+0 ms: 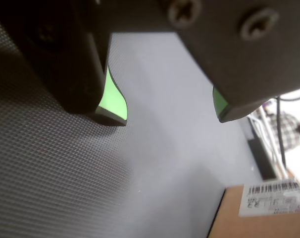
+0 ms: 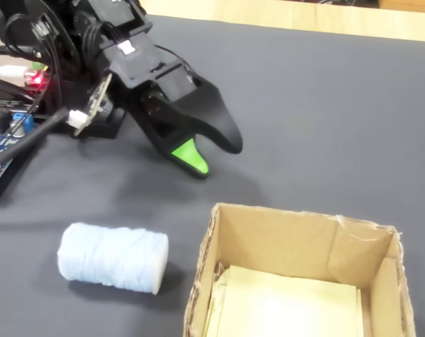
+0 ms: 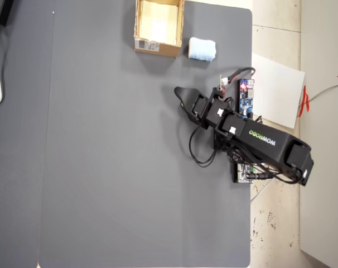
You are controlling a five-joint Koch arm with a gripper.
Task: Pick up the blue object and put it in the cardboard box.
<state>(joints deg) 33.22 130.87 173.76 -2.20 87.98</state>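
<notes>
Grey mat lies under the gripper, jaws slightly parted, holding and touching nothing.

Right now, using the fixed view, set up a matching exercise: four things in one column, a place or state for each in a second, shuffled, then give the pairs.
Things:
1. blue object
2. cardboard box
3. gripper
4. circuit board

Places or states:
A. open-topped, nothing inside but its pale floor
B. at the left edge, beside the arm's base
C. lying on its side on the mat, left of the box
D. empty, low over the mat, green pads on its fingers

Pairs: 1-C, 2-A, 3-D, 4-B
</notes>
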